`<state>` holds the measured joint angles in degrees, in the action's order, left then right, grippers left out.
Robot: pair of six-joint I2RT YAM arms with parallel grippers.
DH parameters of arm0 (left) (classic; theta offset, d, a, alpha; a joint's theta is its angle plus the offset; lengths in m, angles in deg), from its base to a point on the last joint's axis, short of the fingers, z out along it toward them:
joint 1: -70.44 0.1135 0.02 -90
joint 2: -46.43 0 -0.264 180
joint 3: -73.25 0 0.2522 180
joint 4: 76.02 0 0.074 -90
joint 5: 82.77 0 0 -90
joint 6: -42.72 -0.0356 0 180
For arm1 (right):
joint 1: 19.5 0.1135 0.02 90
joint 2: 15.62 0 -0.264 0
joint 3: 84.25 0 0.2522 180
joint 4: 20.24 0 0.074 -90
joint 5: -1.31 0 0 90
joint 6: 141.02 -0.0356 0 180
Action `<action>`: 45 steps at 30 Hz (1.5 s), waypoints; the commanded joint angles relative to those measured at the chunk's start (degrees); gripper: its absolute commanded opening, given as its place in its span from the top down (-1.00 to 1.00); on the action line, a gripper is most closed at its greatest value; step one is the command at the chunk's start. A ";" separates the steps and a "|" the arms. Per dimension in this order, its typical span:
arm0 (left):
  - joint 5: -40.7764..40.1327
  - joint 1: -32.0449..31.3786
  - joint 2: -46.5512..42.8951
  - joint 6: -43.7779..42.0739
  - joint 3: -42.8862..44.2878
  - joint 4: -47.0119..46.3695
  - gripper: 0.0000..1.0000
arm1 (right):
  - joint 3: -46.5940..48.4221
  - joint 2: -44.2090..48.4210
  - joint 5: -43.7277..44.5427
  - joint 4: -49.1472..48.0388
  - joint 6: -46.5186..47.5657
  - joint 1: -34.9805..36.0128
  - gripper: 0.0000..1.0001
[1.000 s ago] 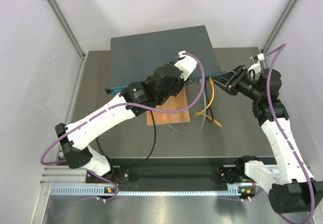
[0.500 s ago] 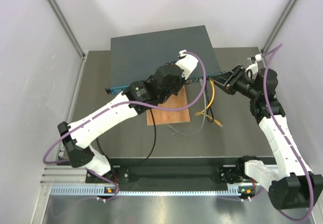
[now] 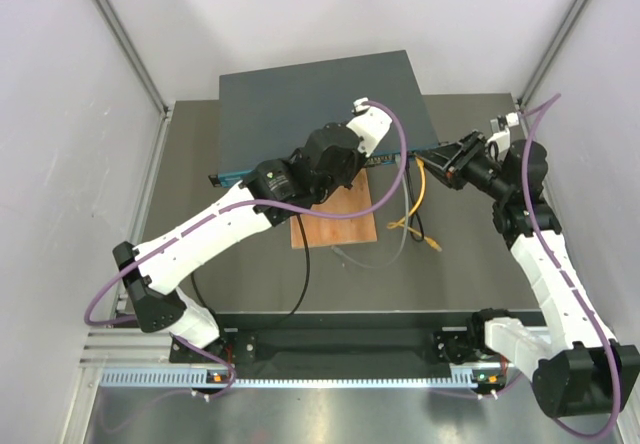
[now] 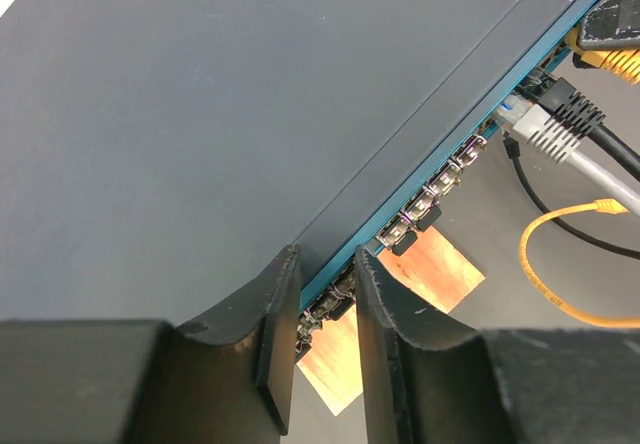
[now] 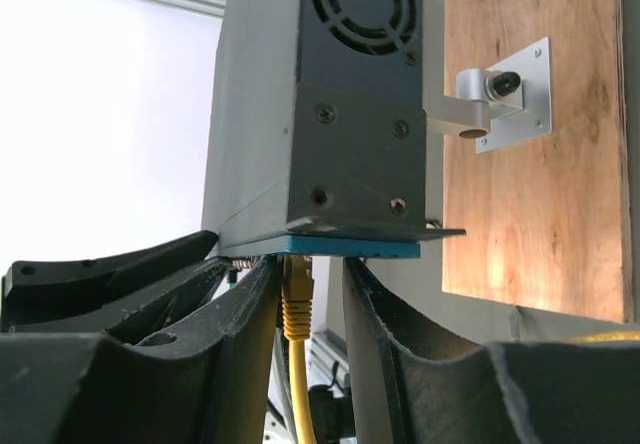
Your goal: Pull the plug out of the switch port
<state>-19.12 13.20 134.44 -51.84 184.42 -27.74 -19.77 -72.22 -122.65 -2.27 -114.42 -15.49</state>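
The switch (image 3: 320, 99) is a wide dark grey box with a teal front strip (image 4: 420, 179) of sockets. A yellow plug (image 5: 297, 299) sits in a socket at its right end, and it also shows in the left wrist view (image 4: 610, 59). My right gripper (image 5: 310, 264) is open with a finger on each side of this plug; the left finger touches it and the right finger stands off. In the top view the right gripper (image 3: 442, 159) is at the switch's right front corner. My left gripper (image 4: 325, 304) is open only a narrow gap and hangs over the front edge; in the top view it (image 3: 372, 156) is mid-strip.
A grey plug (image 4: 535, 124) and a black plug (image 4: 575, 109) sit in sockets beside the yellow one. A brown wooden board (image 3: 335, 214) lies in front of the switch, with a metal bracket (image 5: 500, 94) on it. Loose yellow cable (image 3: 420, 189) trails over the table.
My right arm has edged slightly left toward the switch's right end. My left arm has hardly moved.
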 commanded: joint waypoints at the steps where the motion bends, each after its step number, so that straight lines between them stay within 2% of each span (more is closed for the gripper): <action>1: 0.33 1.25 -0.73 1.04 0.15 -1.65 0.38 | -0.97 1.31 3.37 -3.59 -2.96 -0.06 0.35; 14: 1.12 1.25 -1.08 1.74 -1.08 -1.83 0.46 | -0.89 1.67 5.30 -3.51 -7.27 -0.06 0.24; 27: 1.65 1.25 -1.17 1.83 -1.43 -2.27 0.49 | -1.32 1.05 7.06 -3.15 -9.47 0.91 0.53; 31: 1.65 1.33 -1.26 1.83 -1.60 -2.27 0.50 | -0.71 0.79 7.59 -2.01 -8.24 1.53 0.55; 36: 1.56 1.25 -1.26 1.66 -1.78 -2.18 0.52 | 0.35 1.05 7.85 -0.52 -4.63 1.79 0.50; 39: 1.56 1.25 -1.35 1.66 -1.96 -2.27 0.52 | -0.09 1.40 7.24 -1.22 -4.54 1.70 0.42; 40: 1.56 1.25 -1.26 1.66 -1.96 -2.35 0.52 | -0.36 1.49 7.24 -1.13 -4.46 1.79 0.34; 45: 1.74 1.25 -1.26 1.83 -2.13 -2.27 0.52 | -0.45 1.84 7.59 -1.31 -4.28 1.79 0.41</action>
<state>-17.42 13.55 133.59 -50.46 183.28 -29.27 -21.00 -70.73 -118.67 -2.78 -120.04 -14.09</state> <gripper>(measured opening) 0.244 0.310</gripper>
